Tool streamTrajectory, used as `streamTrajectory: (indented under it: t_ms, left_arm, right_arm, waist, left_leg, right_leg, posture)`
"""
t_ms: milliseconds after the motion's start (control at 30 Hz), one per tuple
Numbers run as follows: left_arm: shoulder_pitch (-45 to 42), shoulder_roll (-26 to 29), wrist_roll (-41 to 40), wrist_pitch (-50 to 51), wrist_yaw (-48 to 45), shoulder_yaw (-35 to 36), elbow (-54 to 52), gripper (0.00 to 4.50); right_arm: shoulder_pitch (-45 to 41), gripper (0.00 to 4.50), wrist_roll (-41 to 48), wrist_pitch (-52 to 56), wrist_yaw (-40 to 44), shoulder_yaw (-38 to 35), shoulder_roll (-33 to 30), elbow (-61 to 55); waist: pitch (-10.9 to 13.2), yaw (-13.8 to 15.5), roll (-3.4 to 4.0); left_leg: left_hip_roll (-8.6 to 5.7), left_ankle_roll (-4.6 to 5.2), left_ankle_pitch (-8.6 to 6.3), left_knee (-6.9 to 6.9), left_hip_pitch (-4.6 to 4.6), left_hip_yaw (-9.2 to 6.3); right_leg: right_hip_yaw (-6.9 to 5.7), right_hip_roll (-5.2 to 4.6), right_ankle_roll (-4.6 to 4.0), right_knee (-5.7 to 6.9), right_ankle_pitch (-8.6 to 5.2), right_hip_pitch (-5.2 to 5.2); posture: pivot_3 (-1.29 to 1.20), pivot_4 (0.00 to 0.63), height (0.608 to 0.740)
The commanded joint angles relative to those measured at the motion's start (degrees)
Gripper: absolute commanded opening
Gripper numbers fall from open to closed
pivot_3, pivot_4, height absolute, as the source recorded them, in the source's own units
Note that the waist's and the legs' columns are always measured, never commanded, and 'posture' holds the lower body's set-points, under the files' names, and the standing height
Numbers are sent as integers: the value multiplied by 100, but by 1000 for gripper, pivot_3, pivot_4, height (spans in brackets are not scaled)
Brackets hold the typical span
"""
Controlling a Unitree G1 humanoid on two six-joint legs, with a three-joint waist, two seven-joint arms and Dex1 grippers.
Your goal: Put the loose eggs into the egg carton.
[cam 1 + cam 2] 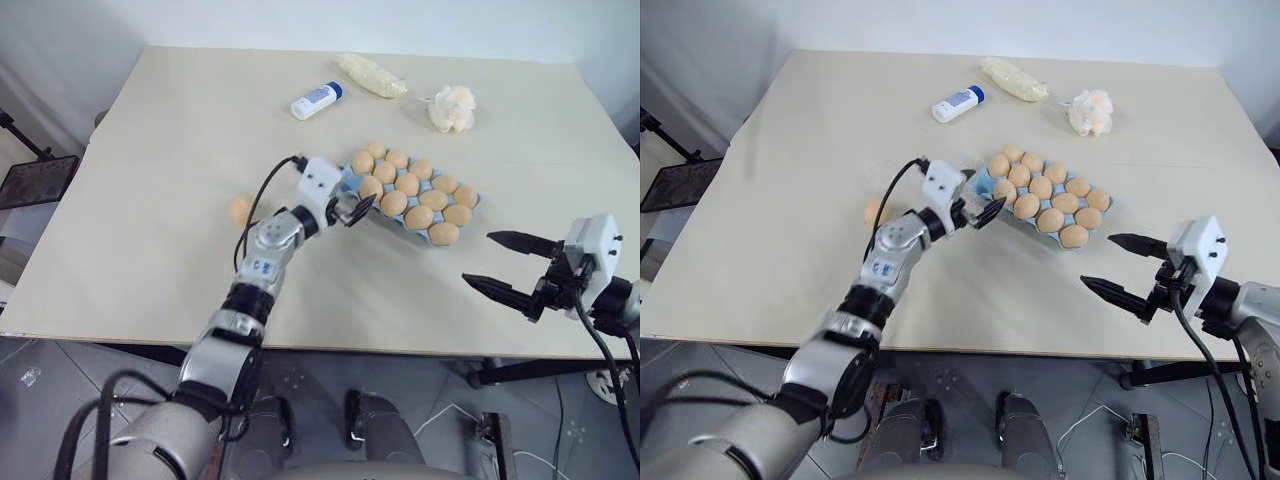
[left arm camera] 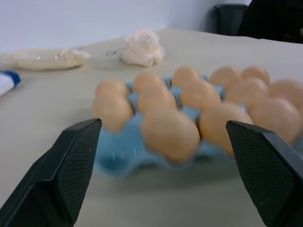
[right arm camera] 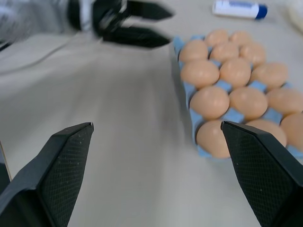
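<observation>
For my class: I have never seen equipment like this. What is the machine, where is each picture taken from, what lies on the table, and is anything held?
It is a humanoid robot with two arms. Two pictures look down from its head; two look along each wrist's black fingers. On the beige table sits a light blue pulp egg carton filled with tan eggs, one loose tan egg beside the left arm, a white bottle with a blue cap, a pale wrapped packet and a lumpy white wad. The left hand and right hand are both open, holding nothing.
</observation>
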Motion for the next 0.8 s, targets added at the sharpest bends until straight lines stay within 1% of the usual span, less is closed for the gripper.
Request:
streamTrajectory:
  t_ms: [33, 167, 300, 467, 633, 800]
  left_arm:
    - [976, 200, -642, 379, -417, 47, -1825, 4487]
    - [2113, 560, -1189, 1102, -651, 143, -3159, 4487]
    - [2855, 918, -1464, 1472, -721, 304, -3787, 4487]
    - [3708, 1342, -1727, 1468, -742, 817, -4253, 4487]
    - [4031, 1619, -1777, 1317, -568, 1396, -4277, 4487]
    - [4039, 1719, -1761, 1258, -470, 1564, -4368, 4487]
  right_arm:
    - [-150, 4500, 291, -220, 59, -222, 237, -43]
    - [-178, 4500, 313, -276, -13, -113, 498, -110]
    - [-171, 4500, 339, -326, -73, -32, 715, -181]
    - [-184, 4500, 388, -356, -35, -31, 799, -157]
    - [-281, 4500, 344, -341, -1, -25, 726, -8]
    - [-375, 4500, 258, -325, 60, 63, 686, 124]
  waist:
    - [0, -6, 0]
    - [-2, -40, 4]
    - [-3, -28, 5]
    - [-4, -107, 7]
    - [-4, -124, 7]
    - [-4, -116, 8]
  left_leg:
    - [0, 1, 1, 2, 1, 0]
    - [0, 6, 5, 8, 13, -1]
    - [1, -5, 11, 13, 14, -5]
    - [5, -8, 12, 12, 13, 3]
    - [10, -9, 12, 7, 12, 5]
    - [9, -11, 12, -4, 12, 9]
  right_leg:
    - [1, -3, 0, 3, 0, 0]
    - [8, -16, -1, 17, 0, 9]
    - [5, -17, -11, 14, 16, 13]
    - [18, -30, -32, -13, 27, 17]
    - [21, -34, -72, -16, 7, 15]
    - [23, -36, -77, -25, 5, 13]
  posture:
    - [0, 150, 740]
    - [0, 150, 740]
    - [0, 150, 740]
    - [0, 150, 740]
    - [0, 150, 740]
    - [0, 150, 740]
